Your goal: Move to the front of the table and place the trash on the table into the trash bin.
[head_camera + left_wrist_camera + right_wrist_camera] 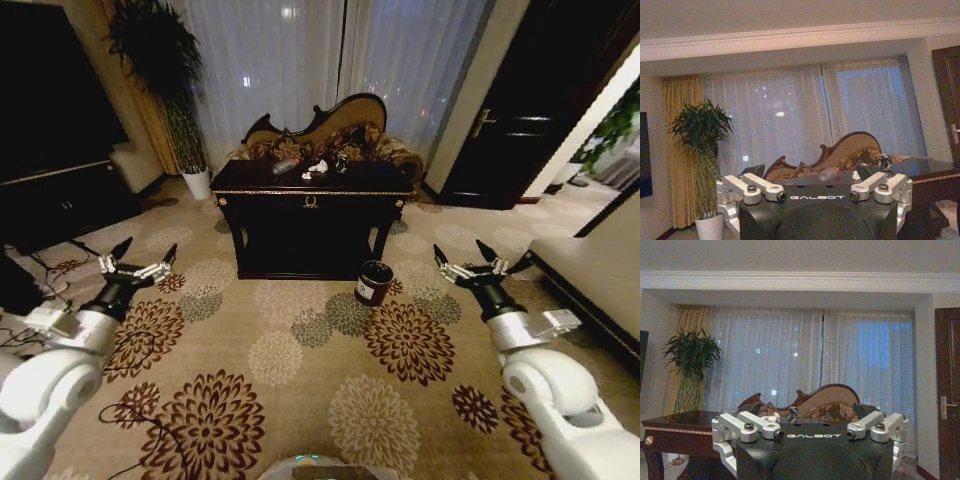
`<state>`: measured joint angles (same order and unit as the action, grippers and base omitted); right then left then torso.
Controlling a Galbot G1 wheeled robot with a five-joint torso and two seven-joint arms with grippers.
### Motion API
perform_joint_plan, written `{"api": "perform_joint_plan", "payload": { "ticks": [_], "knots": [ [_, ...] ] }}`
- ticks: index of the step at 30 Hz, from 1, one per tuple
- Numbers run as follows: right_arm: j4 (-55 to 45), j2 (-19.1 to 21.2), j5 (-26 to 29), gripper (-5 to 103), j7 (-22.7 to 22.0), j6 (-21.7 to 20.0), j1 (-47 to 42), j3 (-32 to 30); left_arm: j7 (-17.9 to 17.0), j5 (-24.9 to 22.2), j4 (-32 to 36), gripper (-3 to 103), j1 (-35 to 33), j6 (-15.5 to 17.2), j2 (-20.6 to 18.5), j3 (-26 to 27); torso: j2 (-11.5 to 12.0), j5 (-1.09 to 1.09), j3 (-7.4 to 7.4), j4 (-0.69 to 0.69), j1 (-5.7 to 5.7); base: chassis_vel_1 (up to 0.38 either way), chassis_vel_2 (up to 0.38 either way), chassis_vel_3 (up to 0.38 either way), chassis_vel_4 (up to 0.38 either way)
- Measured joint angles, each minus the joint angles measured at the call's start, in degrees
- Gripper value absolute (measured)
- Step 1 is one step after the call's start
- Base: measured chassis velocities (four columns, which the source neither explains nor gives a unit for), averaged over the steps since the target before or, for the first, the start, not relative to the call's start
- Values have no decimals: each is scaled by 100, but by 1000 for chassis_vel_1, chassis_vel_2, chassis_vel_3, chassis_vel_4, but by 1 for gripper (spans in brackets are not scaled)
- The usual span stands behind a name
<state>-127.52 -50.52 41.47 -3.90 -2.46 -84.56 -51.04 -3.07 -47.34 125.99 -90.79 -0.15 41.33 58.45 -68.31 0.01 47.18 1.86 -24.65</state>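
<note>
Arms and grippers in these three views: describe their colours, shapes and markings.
Both arms have glossy white rounded segments with dark wrist sections. The left gripper and right gripper have pale metal linkages and pointed black fingertips. The wrist views show a black housing lettered GALBOT in white.

Dim warm room; pale glow through curtains (300, 60); edges bowed.

**Robot body: visual inspection**

Your two arms have glossy white rounded shells with grey forearm blocks. The left gripper (138, 257) and right gripper (483, 258) have black pointed fingertips, silver linkages with dark screws, and black housings marked "GALBOT" in white.
</note>
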Motion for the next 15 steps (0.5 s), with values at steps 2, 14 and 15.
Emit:
{"api": "perform_joint_plan", "payload": {
  "ticks": [2,14,15],
  "knots": [
    [27,61,97,100,-25,-44,24,-15,-32,-73,-6,100,32,111,-18,-7,0,-2,0,0,0,0,0,0,0],
    [-107,30,-154,100,-51,-84,-117,34,-448,246,121,100,-76,506,286,-123,0,-2,0,-1,0,0,0,0,0],
    [-107,30,-154,100,-51,-84,-117,34,-448,246,121,100,-76,506,286,-123,0,-2,0,-1,0,0,0,0,0]
  ]
}}
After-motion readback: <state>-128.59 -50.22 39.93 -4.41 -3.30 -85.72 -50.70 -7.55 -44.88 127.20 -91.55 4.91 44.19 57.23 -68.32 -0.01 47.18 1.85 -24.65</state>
